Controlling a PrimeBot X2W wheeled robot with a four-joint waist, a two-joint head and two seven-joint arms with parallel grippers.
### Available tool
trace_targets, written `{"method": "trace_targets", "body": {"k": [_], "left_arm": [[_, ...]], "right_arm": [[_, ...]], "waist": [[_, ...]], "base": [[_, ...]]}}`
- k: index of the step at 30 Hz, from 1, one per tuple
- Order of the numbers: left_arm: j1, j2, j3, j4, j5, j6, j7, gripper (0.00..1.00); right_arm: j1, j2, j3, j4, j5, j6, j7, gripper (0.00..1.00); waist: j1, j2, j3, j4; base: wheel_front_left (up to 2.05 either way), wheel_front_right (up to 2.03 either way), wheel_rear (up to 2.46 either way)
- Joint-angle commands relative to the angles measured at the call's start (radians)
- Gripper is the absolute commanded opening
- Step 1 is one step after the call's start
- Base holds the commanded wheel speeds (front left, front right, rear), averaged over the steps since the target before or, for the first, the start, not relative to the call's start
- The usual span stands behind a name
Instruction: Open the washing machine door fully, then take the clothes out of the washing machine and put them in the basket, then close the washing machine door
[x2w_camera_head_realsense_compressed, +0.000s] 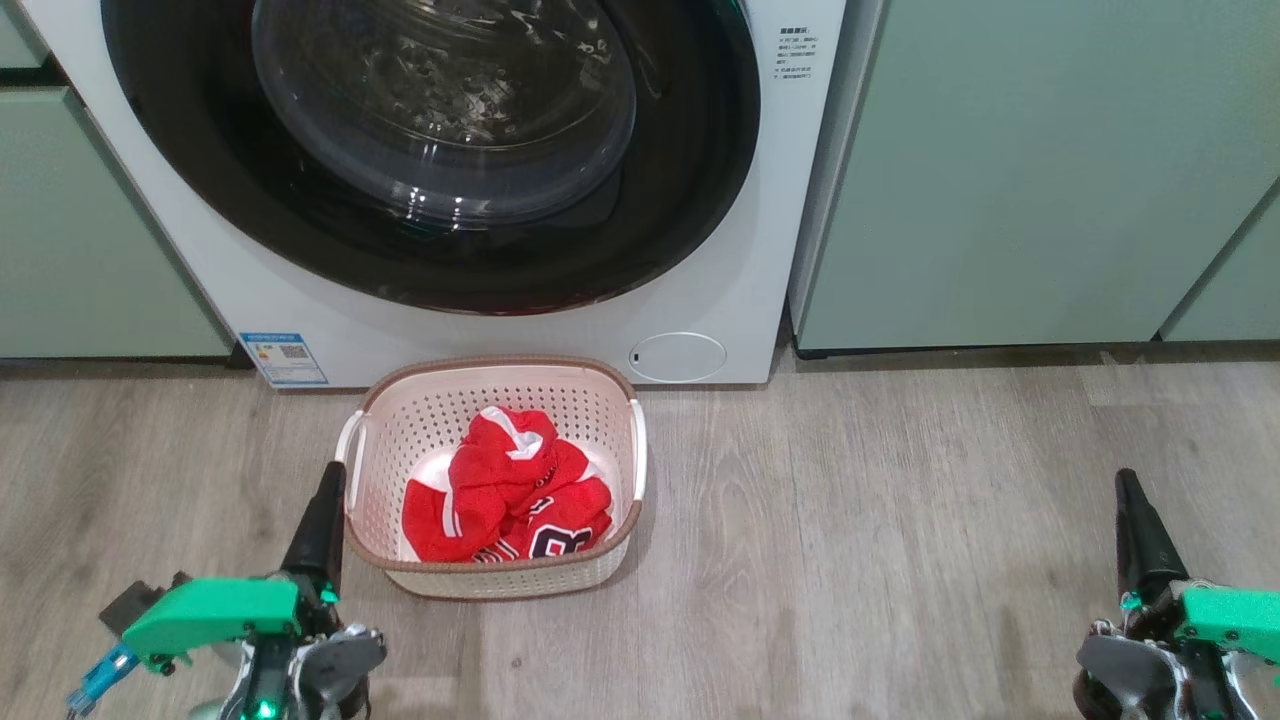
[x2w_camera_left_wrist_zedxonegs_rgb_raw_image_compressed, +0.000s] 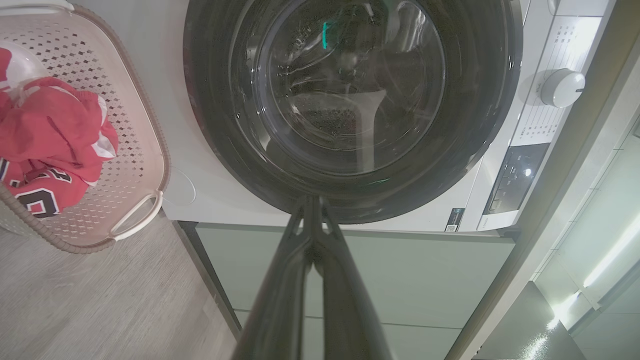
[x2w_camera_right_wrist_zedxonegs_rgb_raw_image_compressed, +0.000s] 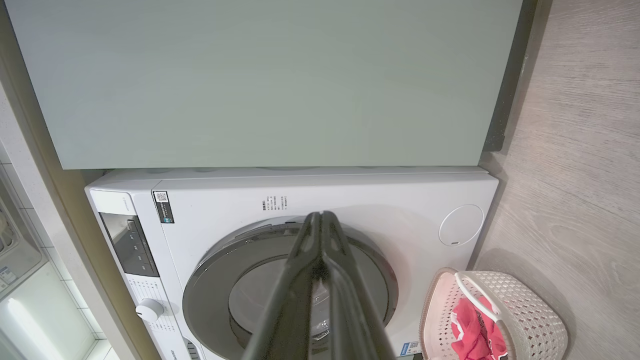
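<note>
Head view: one basket (x2w_camera_head_realsense_compressed: 432, 425), one red jersey (x2w_camera_head_realsense_compressed: 505, 492) inside, one washing machine (x2w_camera_head_realsense_compressed: 300, 300).

Top of the washing machine door (x2w_camera_head_realsense_compressed: 440, 140) cut off by the head view's upper edge, print (x2w_camera_head_realsense_compressed: 796, 55) on the washing machine (x2w_camera_head_realsense_compressed: 775, 200) too small to read, lettering on the clothes (x2w_camera_head_realsense_compressed: 510, 490) partly folded away

Left gripper (x2w_camera_left_wrist_zedxonegs_rgb_raw_image_compressed: 312, 202): two dark fingers pressed together, tips seen against the door's black rim.
Washing machine door (x2w_camera_left_wrist_zedxonegs_rgb_raw_image_compressed: 350, 100): flush with the washing machine (x2w_camera_left_wrist_zedxonegs_rgb_raw_image_compressed: 160, 75) front — glossy rim, clear glass centre.
Basket (x2w_camera_left_wrist_zedxonegs_rgb_raw_image_compressed: 130, 150): at the view's left, on the wood floor (x2w_camera_left_wrist_zedxonegs_rgb_raw_image_compressed: 100, 300).
Clothes (x2w_camera_left_wrist_zedxonegs_rgb_raw_image_compressed: 45, 135): red jersey bunched inside the basket.
Dial (x2w_camera_left_wrist_zedxonegs_rgb_raw_image_compressed: 562, 87): white knob — on the control panel.
</note>
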Motion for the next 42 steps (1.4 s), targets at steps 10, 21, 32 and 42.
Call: {"method": "trace_targets", "body": {"k": [10, 21, 32, 42], "left_arm": [[-0.056, 0.005, 0.032, -0.035, -0.004, 0.001, 0.006, 0.0], [-0.056, 0.005, 0.032, -0.035, -0.004, 0.001, 0.006, 0.0], [-0.056, 0.005, 0.032, -0.035, -0.004, 0.001, 0.006, 0.0], [-0.056, 0.005, 0.032, -0.035, -0.004, 0.001, 0.006, 0.0]], "right_arm": [[-0.042, -0.017, 0.021, -0.04, 0.006, -0.001, 0.006, 0.0], [-0.042, -0.017, 0.021, -0.04, 0.006, -0.001, 0.006, 0.0], [-0.042, -0.017, 0.021, -0.04, 0.006, -0.001, 0.006, 0.0], [-0.042, -0.017, 0.021, -0.04, 0.006, -0.001, 0.006, 0.0]], "waist": [[0.0, 0.0, 0.0, 0.0], [0.0, 0.0, 0.0, 0.0], [0.0, 0.0, 0.0, 0.0], [0.0, 0.0, 0.0, 0.0]], "base": [[0.0, 0.0, 0.0], [0.0, 0.0, 0.0], [0.0, 0.0, 0.0], [0.0, 0.0, 0.0]]}}
